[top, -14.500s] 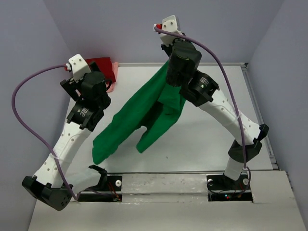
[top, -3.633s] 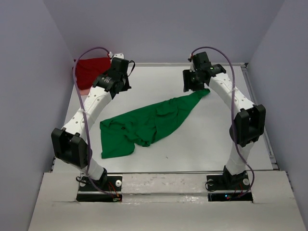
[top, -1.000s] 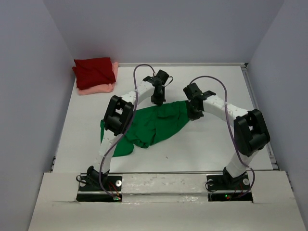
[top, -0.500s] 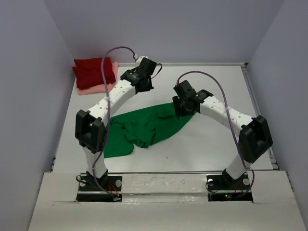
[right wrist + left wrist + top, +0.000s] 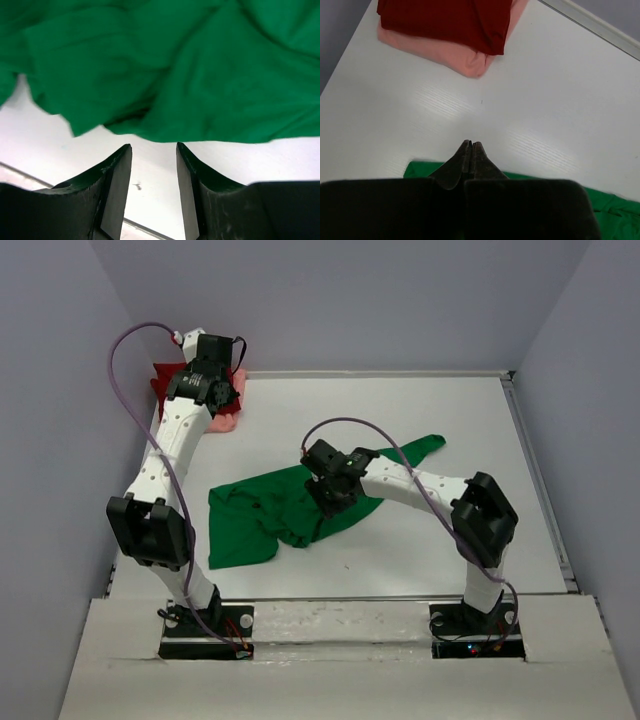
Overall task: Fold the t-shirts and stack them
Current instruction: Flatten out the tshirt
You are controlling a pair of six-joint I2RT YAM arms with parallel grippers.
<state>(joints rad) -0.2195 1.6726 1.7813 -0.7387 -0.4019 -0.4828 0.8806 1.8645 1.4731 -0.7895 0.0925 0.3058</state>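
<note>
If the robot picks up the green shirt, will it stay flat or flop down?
The green t-shirt lies crumpled in soft folds, so it would probably droop and hang from wherever it is pinched. It looks thin, so likely light. Pushed, it would probably bunch up rather than slide whole.

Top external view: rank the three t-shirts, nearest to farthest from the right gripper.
1. Green shirt, mid-table, directly under the right gripper.
2. Pink shirt, far-left corner, its edge poking out toward the centre.
3. Red shirt, stacked on the pink, farthest back-left.
</note>
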